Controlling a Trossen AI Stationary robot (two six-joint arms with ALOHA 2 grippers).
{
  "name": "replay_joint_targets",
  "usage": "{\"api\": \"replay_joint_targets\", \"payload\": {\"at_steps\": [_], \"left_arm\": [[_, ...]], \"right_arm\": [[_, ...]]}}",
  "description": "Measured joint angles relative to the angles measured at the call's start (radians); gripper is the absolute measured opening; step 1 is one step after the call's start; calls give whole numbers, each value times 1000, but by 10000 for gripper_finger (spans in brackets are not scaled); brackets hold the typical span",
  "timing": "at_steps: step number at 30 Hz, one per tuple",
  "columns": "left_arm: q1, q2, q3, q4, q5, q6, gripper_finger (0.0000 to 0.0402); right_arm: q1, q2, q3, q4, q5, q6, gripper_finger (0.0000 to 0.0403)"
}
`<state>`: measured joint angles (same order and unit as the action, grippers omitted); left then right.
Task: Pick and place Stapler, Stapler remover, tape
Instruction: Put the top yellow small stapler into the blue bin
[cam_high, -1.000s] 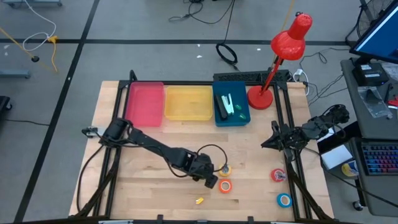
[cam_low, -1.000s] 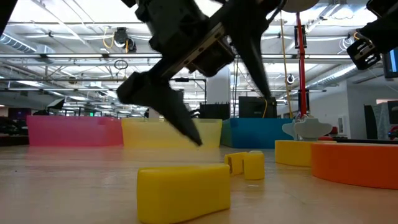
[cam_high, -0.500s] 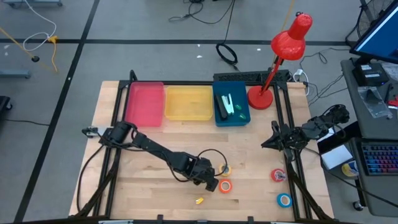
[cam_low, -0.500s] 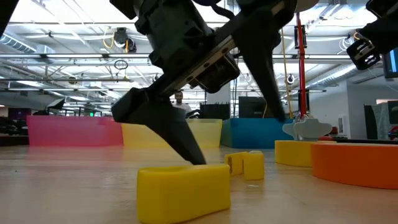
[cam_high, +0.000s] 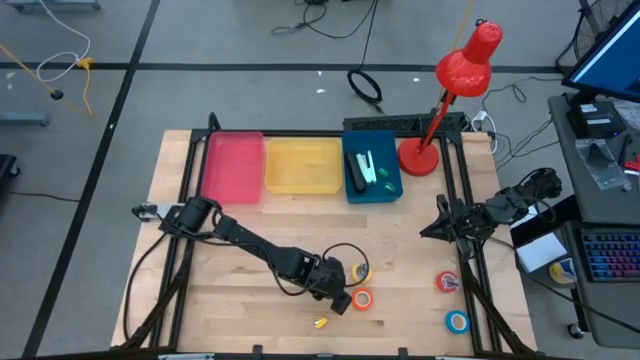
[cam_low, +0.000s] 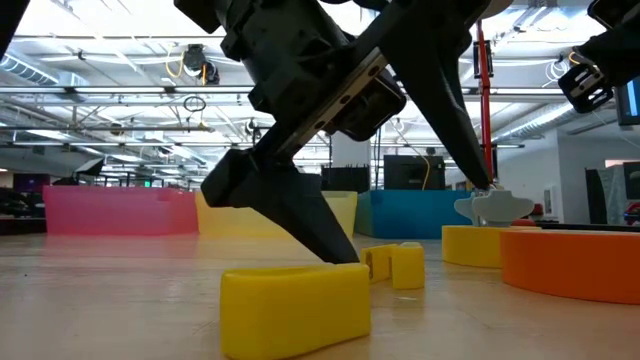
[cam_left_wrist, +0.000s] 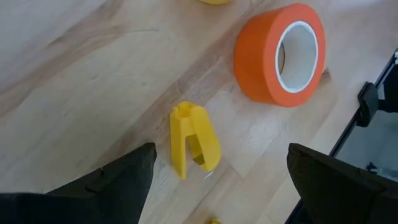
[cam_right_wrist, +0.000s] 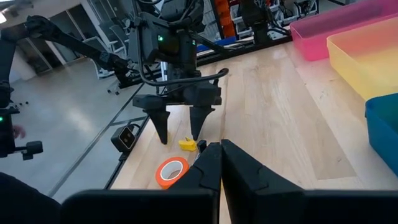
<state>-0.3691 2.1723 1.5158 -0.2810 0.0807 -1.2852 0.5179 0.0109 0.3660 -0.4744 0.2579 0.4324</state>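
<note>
The yellow staple remover (cam_left_wrist: 193, 142) lies flat on the wooden table, near its near edge (cam_high: 320, 322). My left gripper (cam_left_wrist: 221, 148) hangs open just above it, one finger on each side, touching nothing (cam_high: 338, 297). The orange tape (cam_left_wrist: 280, 55) lies beside it (cam_high: 362, 299), and the yellow tape (cam_high: 360, 272) lies farther back. The red tape (cam_high: 447, 283) and blue tape (cam_high: 457, 322) lie near the right rail. A stapler (cam_high: 358, 172) rests in the blue bin (cam_high: 392, 188). My right gripper (cam_high: 432, 228) waits shut at the right side.
The pink bin (cam_high: 232, 165) and yellow bin (cam_high: 302, 165) stand along the far edge, beside a red desk lamp (cam_high: 420, 155). In the low view two yellow pieces (cam_low: 290, 308) (cam_low: 395, 265) lie under the left fingers. Bare wood lies left of the arm.
My left gripper has come down and moved a little toward the table's near edge, closing in on the yellow staple remover, with its fingers still apart. The tapes and the remover lie where they were.
</note>
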Motion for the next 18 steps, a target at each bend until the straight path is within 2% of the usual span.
{"api": "replay_joint_targets", "payload": {"at_steps": [18], "left_arm": [[-13, 0, 2, -118, -11, -37, 362]], "right_arm": [[0, 0, 0, 0, 2, -7, 1]]}}
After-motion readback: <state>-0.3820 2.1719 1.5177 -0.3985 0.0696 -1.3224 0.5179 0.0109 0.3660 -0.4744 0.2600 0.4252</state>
